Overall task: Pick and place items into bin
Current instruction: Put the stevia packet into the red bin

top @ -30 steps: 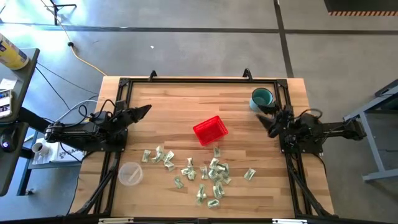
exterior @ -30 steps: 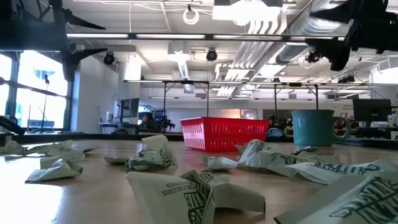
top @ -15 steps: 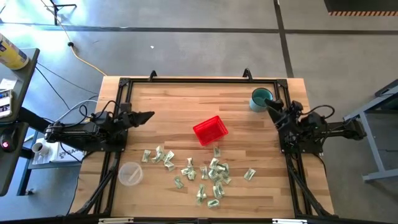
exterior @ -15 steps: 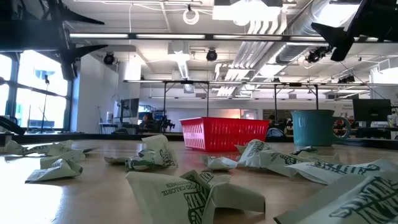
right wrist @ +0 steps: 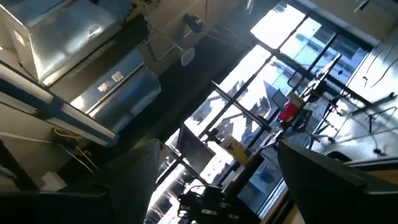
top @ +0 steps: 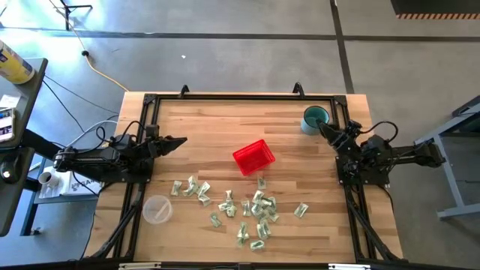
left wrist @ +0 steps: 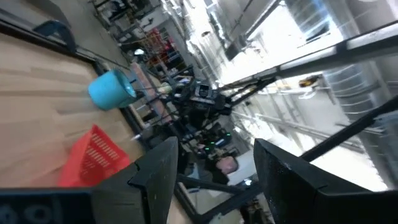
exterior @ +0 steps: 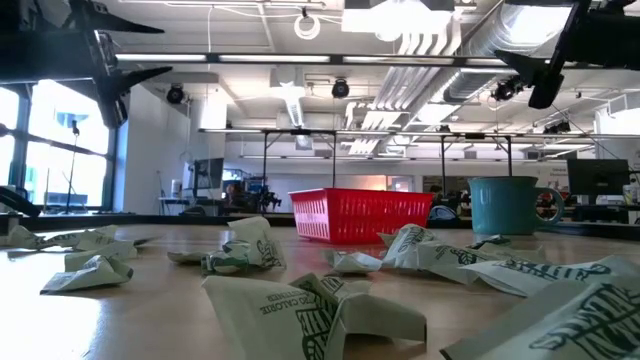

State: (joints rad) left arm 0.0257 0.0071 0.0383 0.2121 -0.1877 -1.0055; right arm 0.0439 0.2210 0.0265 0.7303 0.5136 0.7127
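- Fingers of the left gripper (top: 180, 140) are spread apart and hold nothing, at 9 o'clock of the surface (top: 210, 124).
- Right gripper (top: 324, 129) fingers are also released, empty, beside the teal mug (top: 315, 118).
- Red basket (top: 253, 157) stands near the centre.
- Wrapped pieces (top: 256, 204) lie scattered at 6 o'clock of it.
- Clear cup (top: 157, 209) sits at 8 o'clock.
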